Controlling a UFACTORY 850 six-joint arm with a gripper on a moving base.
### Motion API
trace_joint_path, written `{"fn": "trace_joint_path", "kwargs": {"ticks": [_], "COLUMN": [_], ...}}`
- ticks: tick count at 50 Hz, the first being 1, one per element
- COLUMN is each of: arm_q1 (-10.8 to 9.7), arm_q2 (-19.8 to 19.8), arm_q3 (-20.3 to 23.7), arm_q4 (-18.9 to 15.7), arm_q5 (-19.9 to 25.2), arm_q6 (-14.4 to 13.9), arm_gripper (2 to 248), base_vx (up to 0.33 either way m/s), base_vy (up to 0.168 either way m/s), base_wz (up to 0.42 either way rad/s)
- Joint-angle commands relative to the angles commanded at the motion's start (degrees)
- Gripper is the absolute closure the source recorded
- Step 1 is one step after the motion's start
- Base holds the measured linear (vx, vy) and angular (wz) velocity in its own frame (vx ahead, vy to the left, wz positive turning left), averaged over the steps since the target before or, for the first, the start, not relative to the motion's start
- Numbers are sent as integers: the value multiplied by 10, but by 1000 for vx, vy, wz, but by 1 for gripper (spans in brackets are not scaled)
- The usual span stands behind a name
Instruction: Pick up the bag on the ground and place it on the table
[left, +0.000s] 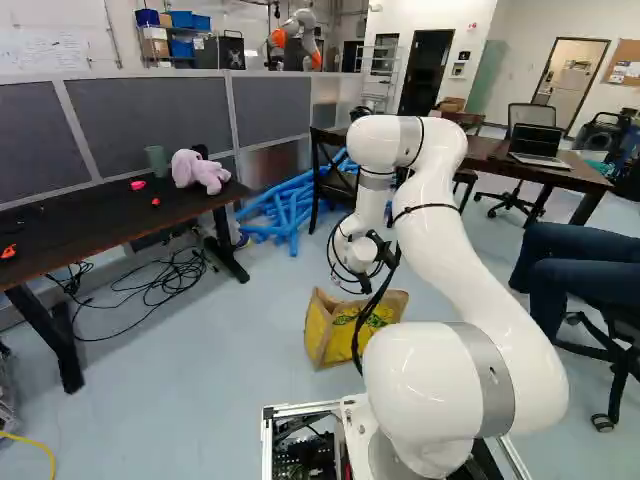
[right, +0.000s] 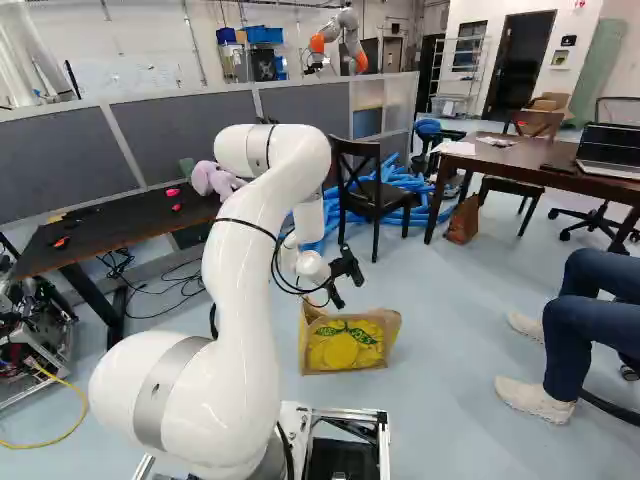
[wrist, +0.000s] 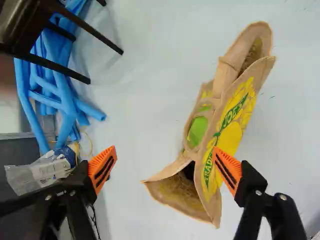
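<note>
The yellow and tan bag (right: 345, 343) stands on the floor ahead of the base, its top edge gaping. Above it in the right base view hangs my gripper (right: 347, 280), pointing down. In the wrist view the gripper (wrist: 165, 170) is open with nothing between its orange pads; the bag (wrist: 227, 125) lies beyond the fingertips, one finger overlapping its printed side in that view. A dark table (left: 120, 222) at the left of the left base view bears a purple plush toy and small red things. Another dark table (right: 530, 165) stands at the right of the right base view.
Blue foam tubes (left: 290, 210) and a dark chair (right: 375, 190) are beyond the bag. A seated person's legs (right: 590, 310) are to the right. Black cables (left: 165, 280) lie by the left table. Another robot (right: 345, 40) shows behind the partition. A laptop (left: 540, 145) sits on the far table.
</note>
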Motion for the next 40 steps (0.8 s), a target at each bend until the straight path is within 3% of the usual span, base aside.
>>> {"fn": "trace_joint_path", "kwargs": {"ticks": [40], "arm_q1": [-21], "arm_q2": [-102], "arm_q3": [-107], "arm_q4": [0], "arm_q5": [-67], "arm_q6": [0], "arm_gripper": [3], "base_vx": [0], "base_vy": [0], "base_wz": [0]}}
